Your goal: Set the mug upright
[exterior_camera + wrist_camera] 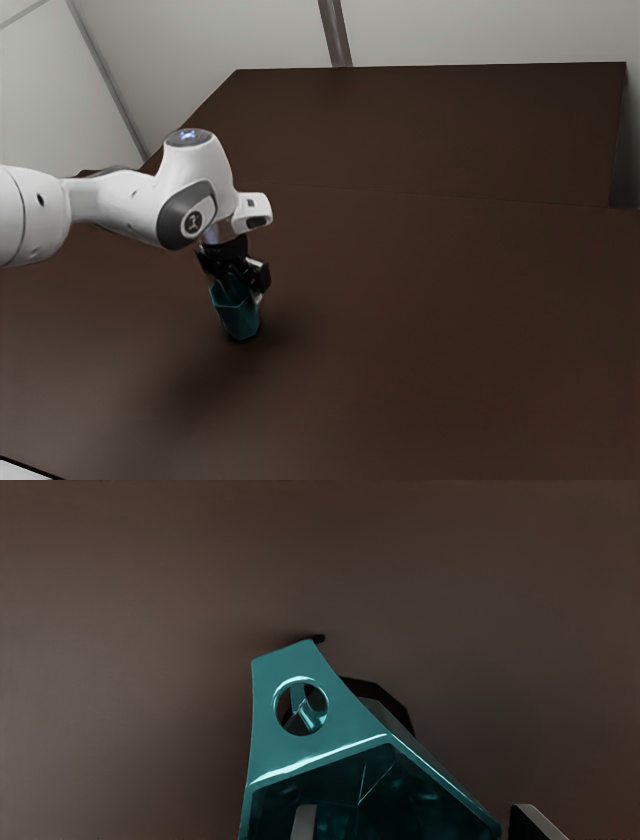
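Observation:
In the exterior view my gripper (247,288) points down into the top of the teal, angular mug (240,321). The mug's opening faces up toward the hand, and its body leans a little in that view; whether its base rests flat I cannot tell. From the wrist, the open gripper (415,825) straddles one wall of the mug (280,750): one finger (304,824) is inside the opening, the other (537,825) outside, with gaps to the wall. A flat part with a round hole juts from the rim. The mug's base is hidden there.
The dark brown table (430,330) extends all around the mug. A raised-looking dark panel (430,130) lies toward the back, before pale walls (480,30). The white arm comes in from the exterior view's left, above the table.

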